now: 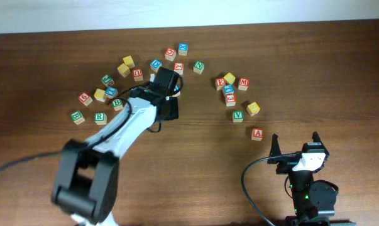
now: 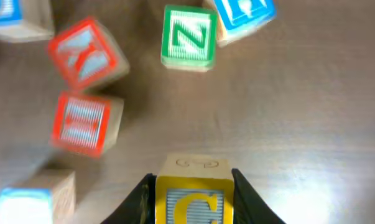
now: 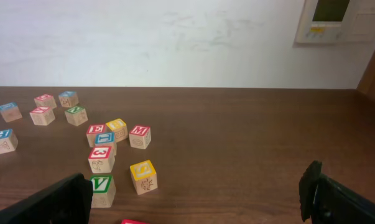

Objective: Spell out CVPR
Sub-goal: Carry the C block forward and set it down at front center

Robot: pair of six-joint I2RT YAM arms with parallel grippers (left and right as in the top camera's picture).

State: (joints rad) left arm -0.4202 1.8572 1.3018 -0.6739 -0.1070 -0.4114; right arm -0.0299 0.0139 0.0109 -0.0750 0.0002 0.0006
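Wooden letter blocks are scattered on the counter in the overhead view; no container is seen. In the left wrist view, the yellow C block is clamped by the left claw; a slip could be caused if the red K block is brushed. In the right wrist view, the right claw is spread wide, empty.

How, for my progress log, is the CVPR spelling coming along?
Done: nothing, as no letters sit in a row yet. In hand: the left gripper is shut on the yellow C block. Left: placing C, then the green V block, which lies loose, then P, which I cannot pick out reliably, and the green R block. The right gripper is open and idle.
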